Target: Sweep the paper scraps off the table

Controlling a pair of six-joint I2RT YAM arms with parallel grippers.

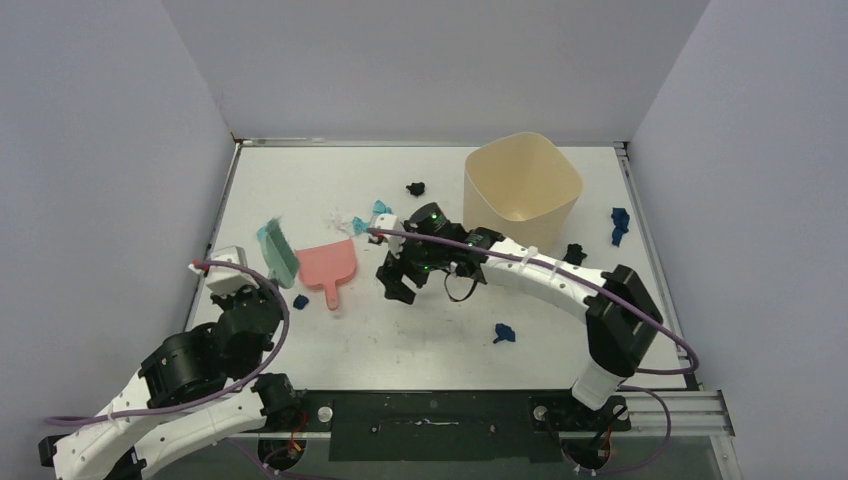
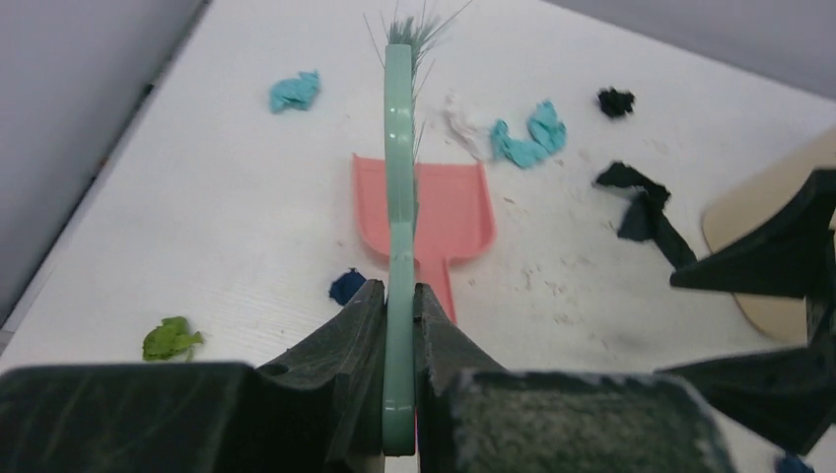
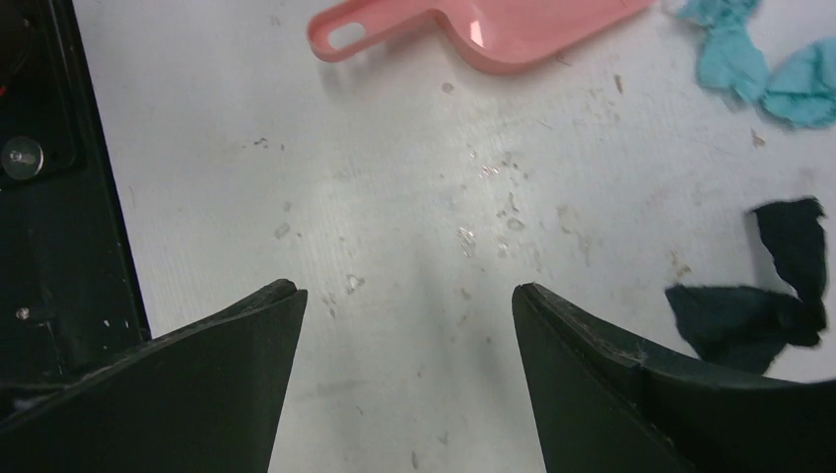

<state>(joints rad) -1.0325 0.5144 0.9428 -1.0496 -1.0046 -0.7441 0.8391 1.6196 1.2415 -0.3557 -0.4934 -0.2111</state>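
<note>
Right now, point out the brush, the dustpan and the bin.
brush [image 2: 398, 197], left wrist view, on its green spine.
dustpan [image 1: 327, 263], top view, on its pink scoop.
bin [image 1: 520, 172], top view, on its inner wall.

White table [image 1: 420, 335] w/ paper scraps [image 1: 503, 333], pink dustpan [image 1: 327, 264], beige bin [image 1: 490, 185].

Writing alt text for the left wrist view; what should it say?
The left pincer is shut on the handle of a green hand brush, seen edge-on and pointing away, with a pink dustpan lying on the white table behind it. Small crumpled paper scraps in teal, black, dark blue, white and green lie scattered around them.
</note>
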